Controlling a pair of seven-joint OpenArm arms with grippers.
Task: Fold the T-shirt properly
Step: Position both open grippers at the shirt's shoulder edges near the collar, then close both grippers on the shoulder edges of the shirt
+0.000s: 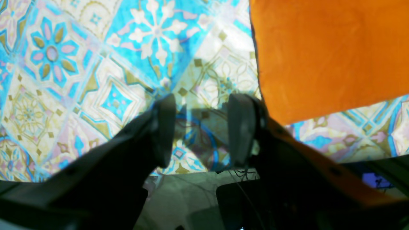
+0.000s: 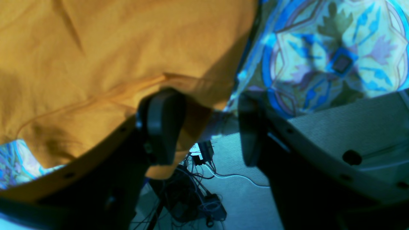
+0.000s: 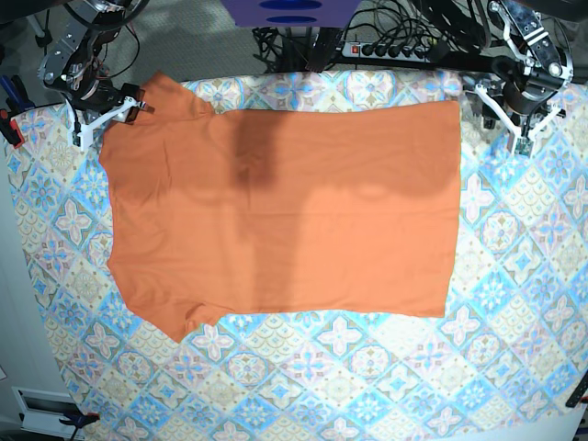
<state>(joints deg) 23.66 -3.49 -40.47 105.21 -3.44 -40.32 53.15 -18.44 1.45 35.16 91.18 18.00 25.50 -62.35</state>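
One T-shirt (image 3: 285, 211) lies flat across the middle of one tiled cloth (image 3: 367, 386). Two grippers flank it: left (image 3: 520, 124) at upper right, jaws spread, empty; right (image 3: 103, 118) at upper left by the sleeve, jaws spread, empty.

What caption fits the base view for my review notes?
Orange T-shirt spread flat on the tile-patterned cloth, left gripper and right gripper open at its top corners.
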